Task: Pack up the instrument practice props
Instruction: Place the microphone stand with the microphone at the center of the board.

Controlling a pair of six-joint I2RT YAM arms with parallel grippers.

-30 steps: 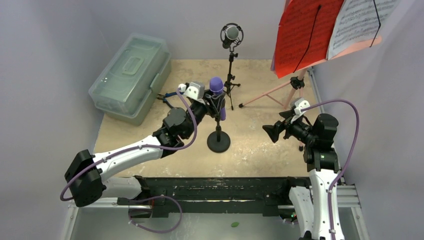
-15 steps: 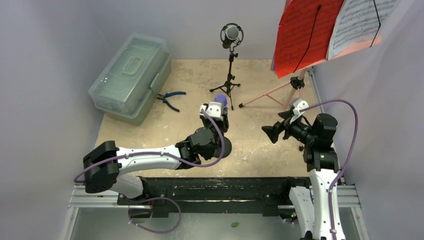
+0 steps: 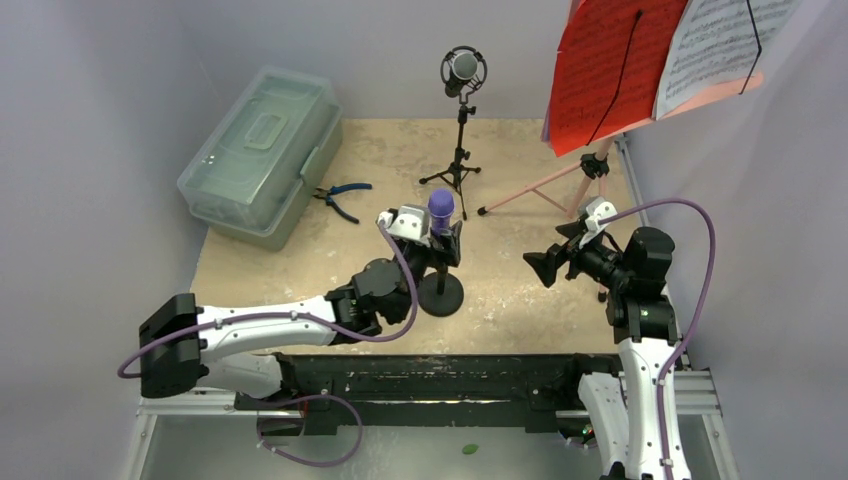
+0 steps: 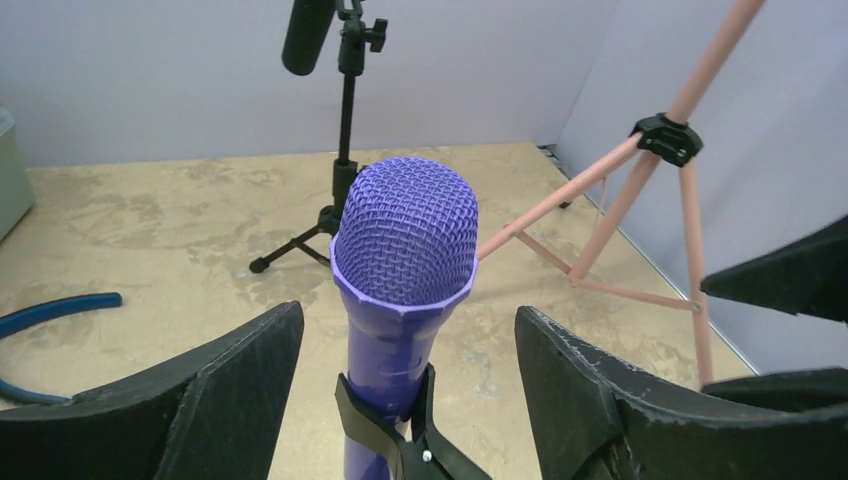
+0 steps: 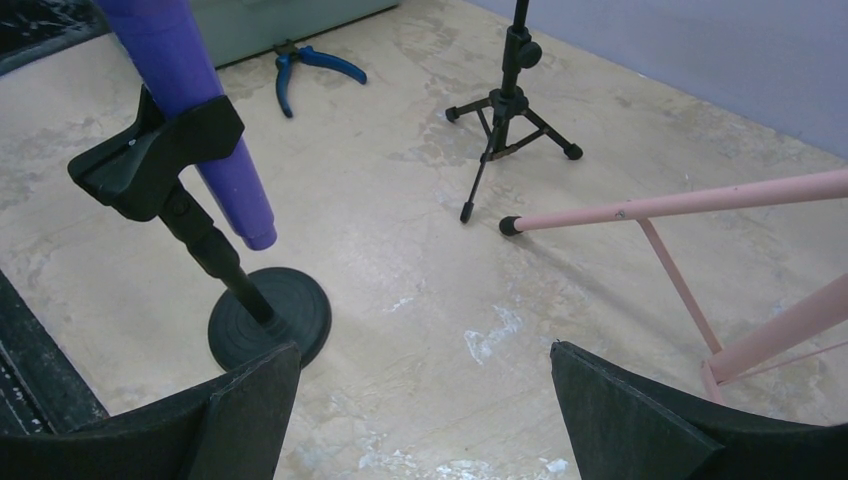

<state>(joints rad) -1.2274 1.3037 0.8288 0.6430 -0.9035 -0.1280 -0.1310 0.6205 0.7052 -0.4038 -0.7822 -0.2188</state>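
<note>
Purple microphone between parted left pincer fingers, gap on each side

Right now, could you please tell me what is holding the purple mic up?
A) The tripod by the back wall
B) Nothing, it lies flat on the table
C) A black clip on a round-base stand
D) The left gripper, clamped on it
C: the purple mic sits in a black clip on a round-base stand, while the left gripper straddles it, open, with a gap on each side.
</note>
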